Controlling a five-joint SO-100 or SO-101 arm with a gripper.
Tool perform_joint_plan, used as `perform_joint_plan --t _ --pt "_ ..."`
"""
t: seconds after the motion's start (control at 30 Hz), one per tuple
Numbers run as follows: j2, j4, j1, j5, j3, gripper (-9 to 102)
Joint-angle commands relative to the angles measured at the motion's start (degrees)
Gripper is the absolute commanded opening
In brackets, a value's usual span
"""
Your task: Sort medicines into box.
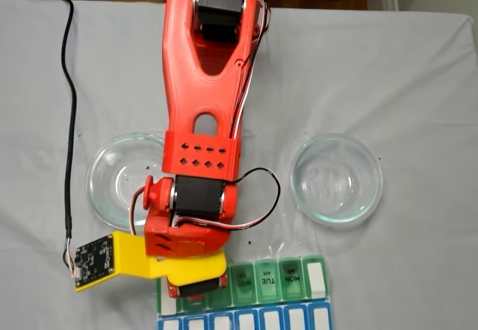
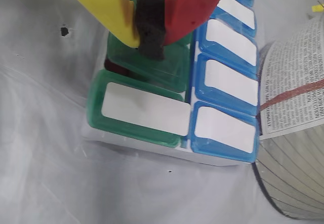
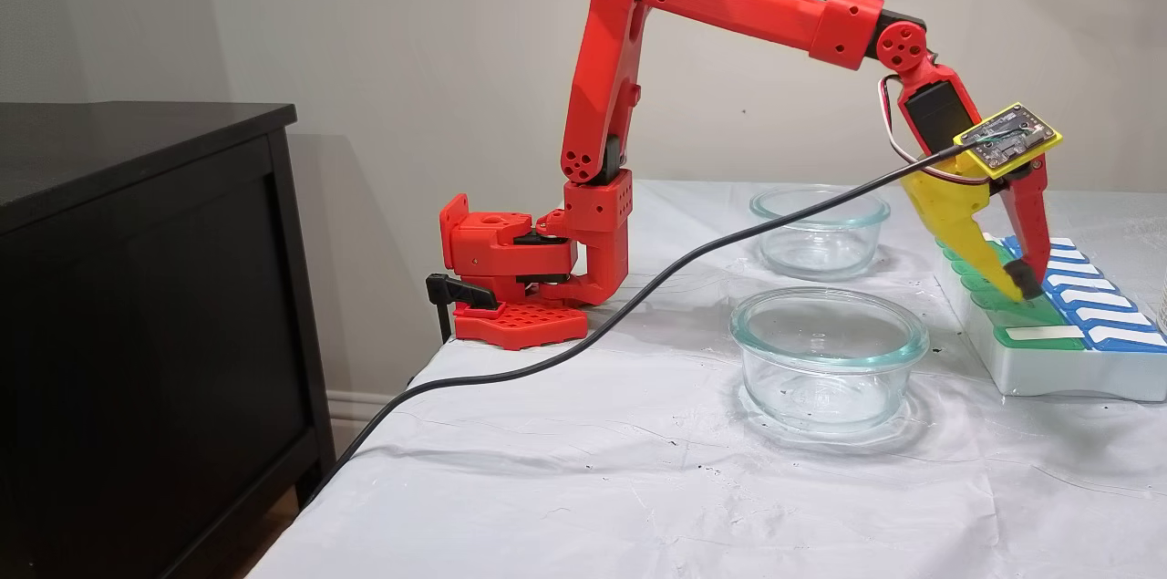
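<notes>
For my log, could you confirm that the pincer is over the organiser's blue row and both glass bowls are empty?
Not quite: the pincer is over the green row of the organiser, not the blue row, as the wrist view shows. Both glass bowls do look empty.

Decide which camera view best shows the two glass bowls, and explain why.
The side-on fixed view is best: both bowls, near and far, appear whole and look empty. In the fixed view from above, the right bowl is whole, but the arm covers part of the left one.
</notes>
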Motion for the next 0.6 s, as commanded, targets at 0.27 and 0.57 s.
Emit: perform_joint_plan --t 0.27,0.57 --pt "1.76 3.78 -1.23 -1.85 -4.04 0" --pt "0.09 5.19 -0.44 -3.96 -5.1 0"
